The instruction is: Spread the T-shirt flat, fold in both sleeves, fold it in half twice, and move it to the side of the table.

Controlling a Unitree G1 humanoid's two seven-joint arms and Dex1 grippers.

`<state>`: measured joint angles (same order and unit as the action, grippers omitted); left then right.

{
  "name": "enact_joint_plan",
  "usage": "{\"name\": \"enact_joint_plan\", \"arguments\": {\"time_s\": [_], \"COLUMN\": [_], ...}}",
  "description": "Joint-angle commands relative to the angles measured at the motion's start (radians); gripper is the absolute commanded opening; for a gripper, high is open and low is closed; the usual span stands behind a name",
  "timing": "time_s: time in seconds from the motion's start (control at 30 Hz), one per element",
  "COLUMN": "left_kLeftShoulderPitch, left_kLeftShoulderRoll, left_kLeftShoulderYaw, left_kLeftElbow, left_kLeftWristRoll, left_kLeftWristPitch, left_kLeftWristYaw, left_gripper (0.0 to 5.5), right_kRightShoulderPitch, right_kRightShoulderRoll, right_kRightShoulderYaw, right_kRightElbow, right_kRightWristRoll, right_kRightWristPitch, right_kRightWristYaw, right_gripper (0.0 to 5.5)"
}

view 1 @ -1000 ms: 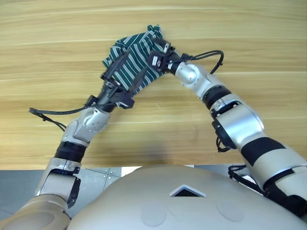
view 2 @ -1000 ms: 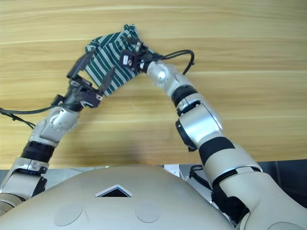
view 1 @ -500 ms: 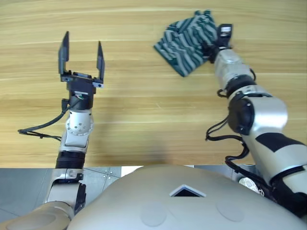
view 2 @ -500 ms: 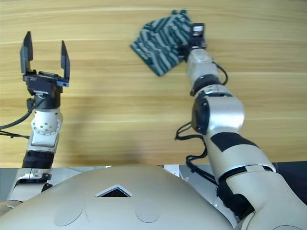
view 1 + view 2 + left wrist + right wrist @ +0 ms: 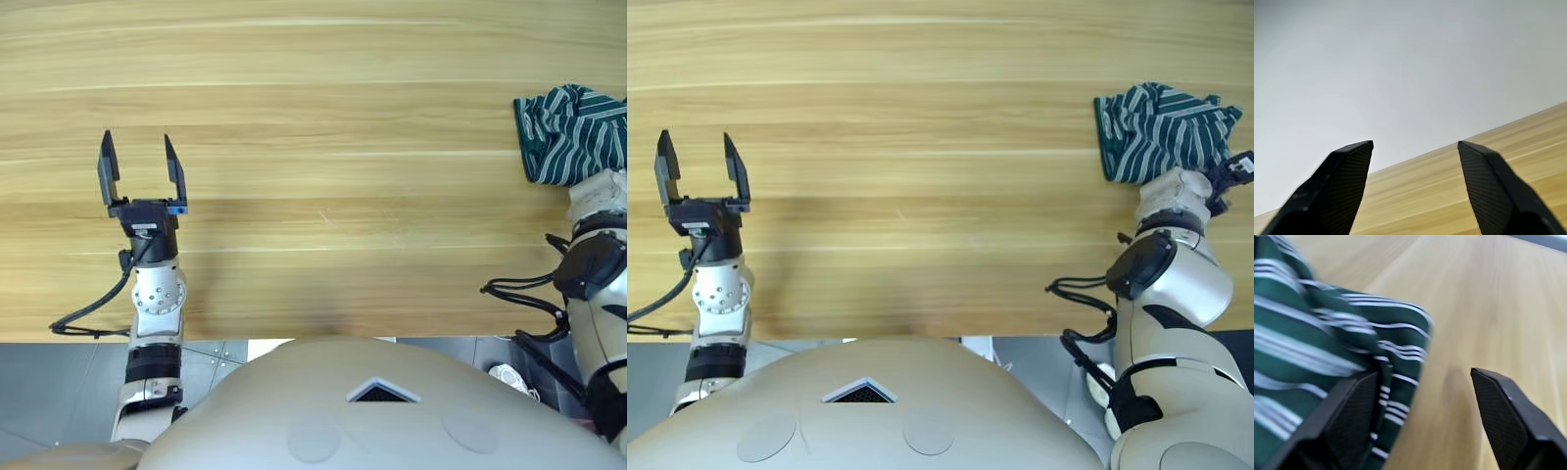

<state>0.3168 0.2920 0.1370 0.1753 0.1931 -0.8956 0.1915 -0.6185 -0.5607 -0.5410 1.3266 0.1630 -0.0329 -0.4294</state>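
Green-striped T-shirt (image 5: pixel 1161 130) lies bunched far right, well apart from left tool (image 5: pixel 136 155).

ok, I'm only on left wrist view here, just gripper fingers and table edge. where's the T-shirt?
Observer: At the table's right side, near the right arm. The T-shirt lies there as one small bundle.
Operator: right gripper holding it?
Observer: No. The right gripper is open, one finger at the cloth's edge, the other over bare wood.
Operator: fold look clean?
Observer: Not really. The bundle is rumpled, with uneven edges.
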Motion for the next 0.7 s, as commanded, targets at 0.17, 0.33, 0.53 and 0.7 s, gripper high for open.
{"name": "enact_joint_plan", "arguments": {"time_s": [0.17, 0.33, 0.53, 0.7], "left_kLeftShoulderPitch": [0.030, 0.035, 0.029, 0.022], "left_kLeftShoulderRoll": [-0.039, -0.057, -0.070, -0.074], "left_kLeftShoulderYaw": [0.040, 0.064, 0.060, 0.060], "left_kLeftElbow": [-0.032, -0.021, -0.021, -0.008], "left_kLeftWristRoll": [0.022, 0.035, 0.057, 0.056], "left_kLeftWristPitch": [-0.012, -0.021, -0.013, -0.013], "left_kLeftWristYaw": [0.009, 0.012, 0.005, 0.005], "left_gripper": [3.21, 3.21, 3.21, 3.21], "right_kRightShoulderPitch": [-0.148, -0.110, -0.090, -0.147], "right_kRightShoulderRoll": [0.306, 0.353, 0.338, 0.294], "right_kRightShoulderYaw": [0.355, 0.422, 0.465, 0.484], "right_kRightElbow": [-0.065, -0.154, -0.096, -0.055], "right_kRightWristRoll": [-0.207, -0.197, -0.255, -0.301], "right_kRightWristPitch": [-0.218, -0.361, -0.360, -0.376], "right_kRightWristYaw": [0.595, 0.809, 0.681, 0.546], "right_gripper": [3.31, 3.31, 3.31, 3.31]}}
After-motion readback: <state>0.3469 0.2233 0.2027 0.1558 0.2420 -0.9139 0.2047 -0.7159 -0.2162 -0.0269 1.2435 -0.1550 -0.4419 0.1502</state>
